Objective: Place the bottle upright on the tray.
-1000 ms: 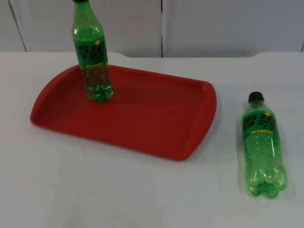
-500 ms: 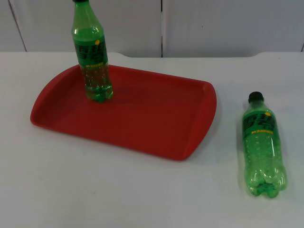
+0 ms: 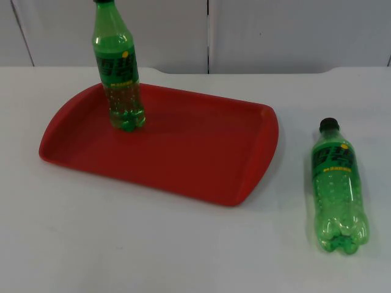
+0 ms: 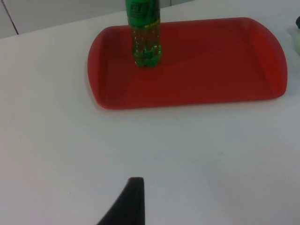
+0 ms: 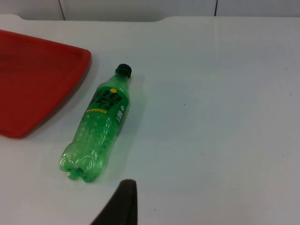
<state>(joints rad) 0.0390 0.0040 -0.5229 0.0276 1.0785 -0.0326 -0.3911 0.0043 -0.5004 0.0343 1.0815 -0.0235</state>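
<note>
A red tray (image 3: 183, 152) lies on the white table, left of centre. One green bottle (image 3: 119, 73) with a black cap stands upright on the tray's far left part; the left wrist view shows this bottle (image 4: 146, 35) on the tray (image 4: 211, 70). A second green bottle (image 3: 337, 183) lies on its side on the table right of the tray, with its cap toward the wall. The right wrist view has this lying bottle (image 5: 99, 131) beside the tray's edge (image 5: 33, 79). My left gripper (image 4: 129, 204) waits over bare table, short of the tray. My right gripper (image 5: 121, 204) hovers high above the table, well away from the lying bottle.
The grey partition wall (image 3: 275, 30) closes the table's far side. White table top (image 3: 153, 244) stretches in front of the tray and around the lying bottle.
</note>
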